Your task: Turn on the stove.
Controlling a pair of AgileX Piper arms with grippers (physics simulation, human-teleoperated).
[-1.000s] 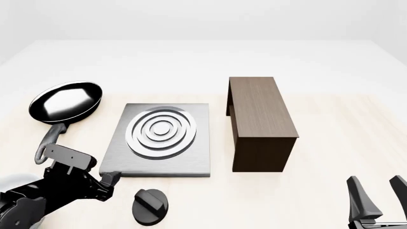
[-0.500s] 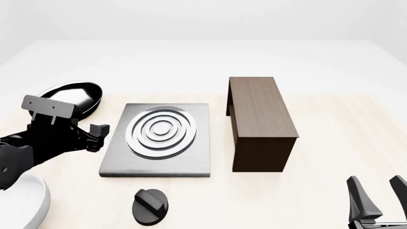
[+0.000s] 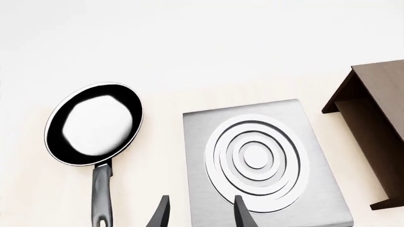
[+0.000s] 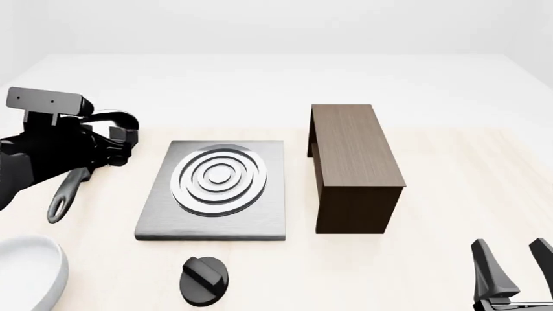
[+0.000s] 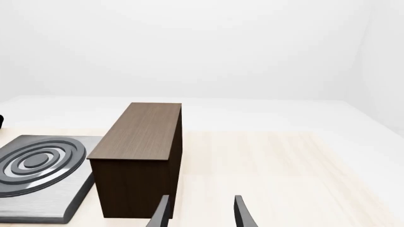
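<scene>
1. Stove plate (image 4: 212, 190): flat on the table (image 4: 449, 194), left of centre in the front view, silver rings (image 4: 219, 176) facing up.
2. Stove knob (image 4: 204, 280): on the table just in front of the plate's near edge, apart from it, ridge up. Seen in the front view only; outside both wrist views.
3. Left gripper (image 4: 124, 144): raised above the table at the left, over the frying pan (image 4: 65, 188), well apart from the knob. Jaws apart, holding nothing. Finger gap not readable in the front view; shown by the left wrist view, where two finger tips (image 3: 162, 215) stand separated over the plate's edge.
4. Frying pan: mostly hidden behind the left arm in the front view, only handle and part of the rim visible. Shown whole in the left wrist view (image 3: 94, 125), beside the plate (image 3: 265, 165), not touching it.
5. Wooden block (image 4: 353, 165): upright, just right of the plate, a narrow gap between. Front face seen in the right wrist view (image 5: 140, 158); open underside seen in the left wrist view (image 3: 372, 137).
6. Right gripper (image 4: 513, 267): low at the near right corner, jaws apart, empty, well apart from stove and knob. Finger tips (image 5: 241, 213) seen near the block in the right wrist view.
7. White rounded object (image 4: 30, 275): near left corner, front view only.
</scene>
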